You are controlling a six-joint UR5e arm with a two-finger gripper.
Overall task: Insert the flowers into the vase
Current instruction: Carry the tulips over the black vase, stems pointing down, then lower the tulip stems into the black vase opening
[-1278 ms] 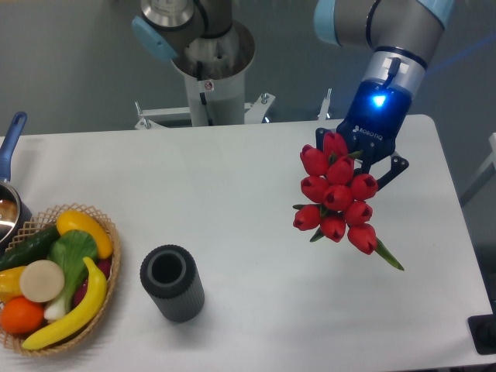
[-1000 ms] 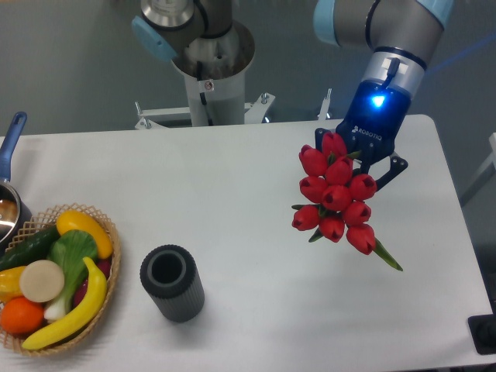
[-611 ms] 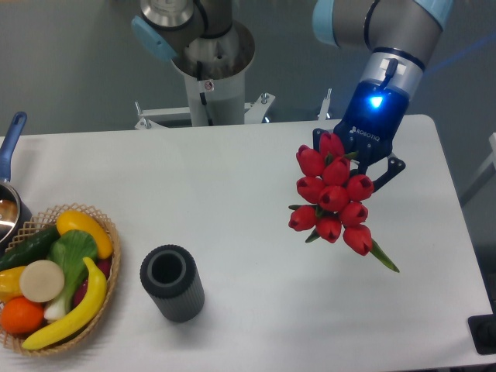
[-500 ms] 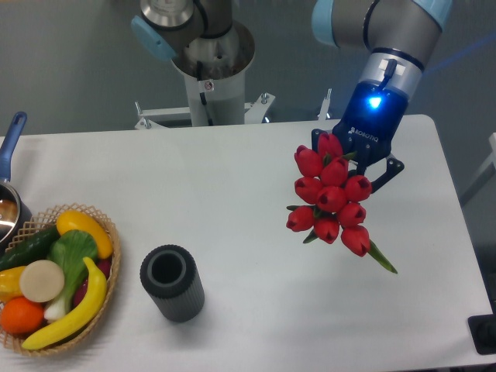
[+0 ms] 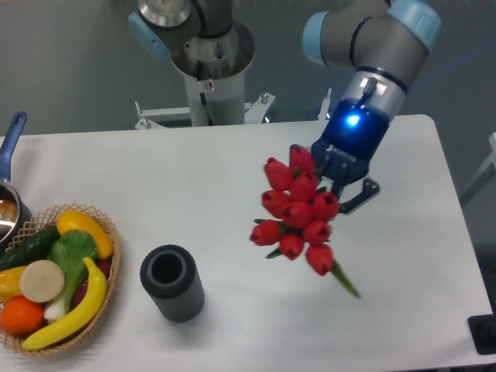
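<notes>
The blue two-finger gripper (image 5: 335,180) held the bunch of red tulip flowers (image 5: 297,215) clamped aloft — still to the right of the ribbed dark cylindrical vase (image 5: 171,282).

The arm (image 5: 364,31) is grey tubing with pale blue caps at its joints. Just above the jaws sits a dark wrist — a bright blue light glows on it, with small white lettering below, too small to read. The gripper (image 5: 335,180) is black, its linkages showing beside the jaws. Farther off stands a grey base column (image 5: 208,58) — one small red-and-white sticker.
</notes>
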